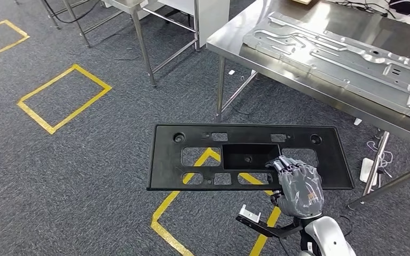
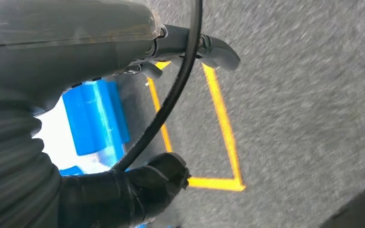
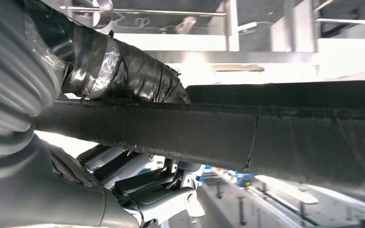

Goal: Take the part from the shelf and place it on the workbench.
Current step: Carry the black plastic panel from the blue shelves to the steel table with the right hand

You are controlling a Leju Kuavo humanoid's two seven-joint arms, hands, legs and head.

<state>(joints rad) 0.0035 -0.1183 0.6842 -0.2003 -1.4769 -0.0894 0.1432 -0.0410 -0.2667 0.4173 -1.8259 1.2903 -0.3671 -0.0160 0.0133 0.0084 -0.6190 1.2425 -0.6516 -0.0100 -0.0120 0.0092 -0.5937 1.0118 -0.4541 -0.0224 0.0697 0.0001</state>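
Carrying black part [image 1: 248, 156] flat over carpet, right hand [image 1: 298, 184] clamped on its near edge, fingers hooked into a cutout. Counter [image 1: 277, 69] ahead of the hand, a metal panel [image 1: 347, 56] lying there. Keep level; set down beside the panel. Left hand [image 2: 123, 190]: grip state unclear.

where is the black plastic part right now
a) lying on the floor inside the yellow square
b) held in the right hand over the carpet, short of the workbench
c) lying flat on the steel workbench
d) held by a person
b: the right hand grips the black part by its near edge above the grey carpet, while the workbench ahead carries a metal panel.
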